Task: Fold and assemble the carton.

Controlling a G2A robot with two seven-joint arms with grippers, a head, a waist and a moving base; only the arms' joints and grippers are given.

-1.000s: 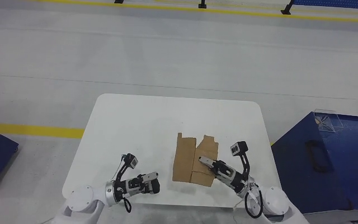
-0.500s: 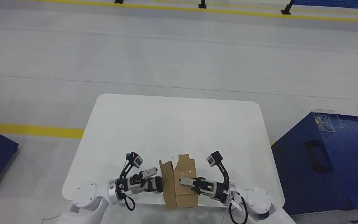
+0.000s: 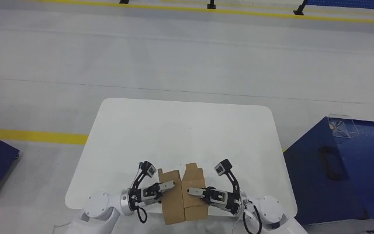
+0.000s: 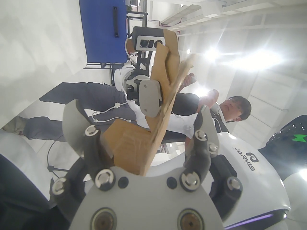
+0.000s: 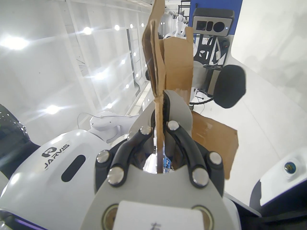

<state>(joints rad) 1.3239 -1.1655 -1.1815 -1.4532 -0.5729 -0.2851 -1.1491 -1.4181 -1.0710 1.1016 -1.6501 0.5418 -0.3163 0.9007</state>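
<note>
Brown carton (image 3: 172, 207) clamped by right fingers (image 5: 180, 113); left fingers (image 4: 72, 120) spread astride it.

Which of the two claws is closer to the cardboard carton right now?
Right. The right gripper is shut on an edge of the carton. The left gripper is open, its fingers either side of a flap, not pinching it.

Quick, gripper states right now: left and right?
Left gripper: open, with the carton between its spread fingers.
Right gripper: shut on the carton's edge.
</note>
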